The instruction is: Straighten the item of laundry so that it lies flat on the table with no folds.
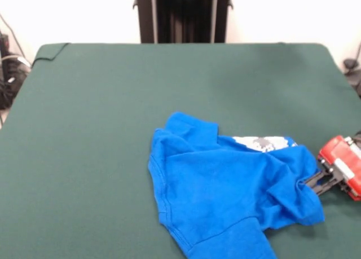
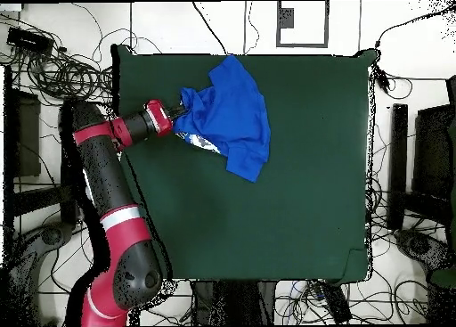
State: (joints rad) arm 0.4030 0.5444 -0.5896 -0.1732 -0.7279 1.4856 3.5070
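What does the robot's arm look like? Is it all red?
Not all red. The arm is made of thick, rounded red sections with black parts at the joints, and one pale grey band runs around it partway along. Near the end, the wrist is a boxy red piece with a white patch on it. The gripper at its tip is small, black and thin.

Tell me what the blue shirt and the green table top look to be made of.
T-shirt: looks like soft matte knit fabric, probably cotton or a blend; it drapes in loose folds and shows stitched hems. Table: its top seems covered in dull, felt-like green cloth, with no shine and a turned-up corner at one far edge.
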